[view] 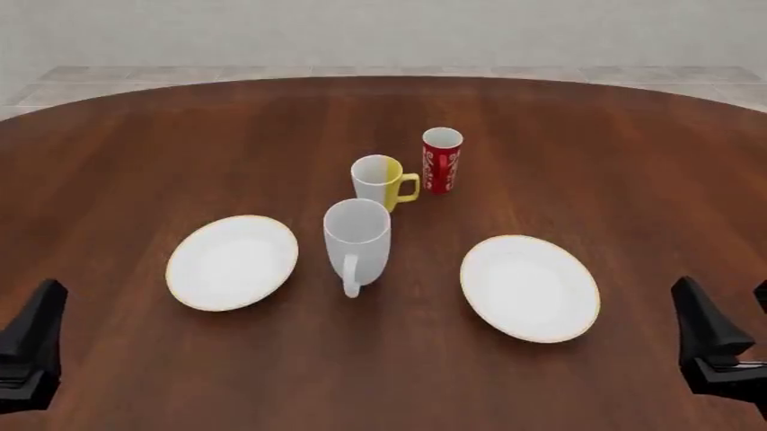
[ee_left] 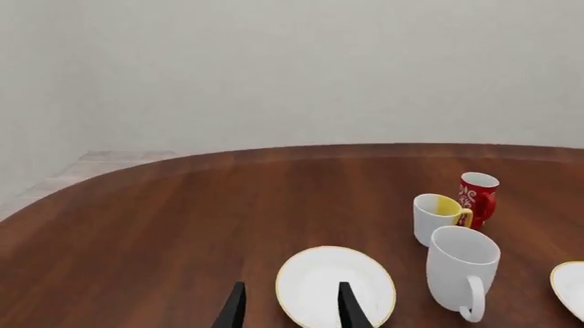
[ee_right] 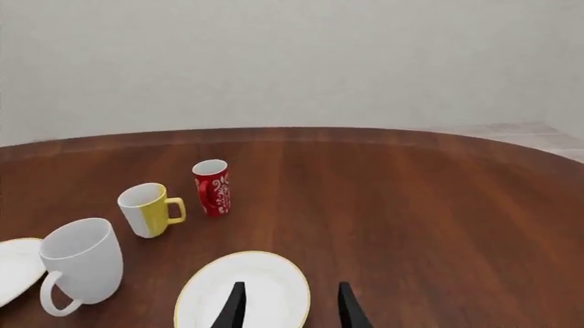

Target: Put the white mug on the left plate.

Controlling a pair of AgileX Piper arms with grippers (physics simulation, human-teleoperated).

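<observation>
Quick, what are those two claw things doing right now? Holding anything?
Left gripper: jaws open, holding nothing.
Right gripper: jaws open, holding nothing.
The white mug stands untouched between the plates.

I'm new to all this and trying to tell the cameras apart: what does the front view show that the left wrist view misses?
Only the front view shows both grippers, left and right, and the whole right plate. Only the left wrist view shows the left gripper's jaws standing apart, and much of the back wall. Both show the white mug, the left plate, the yellow-handled mug, the red cup and the table.
</observation>
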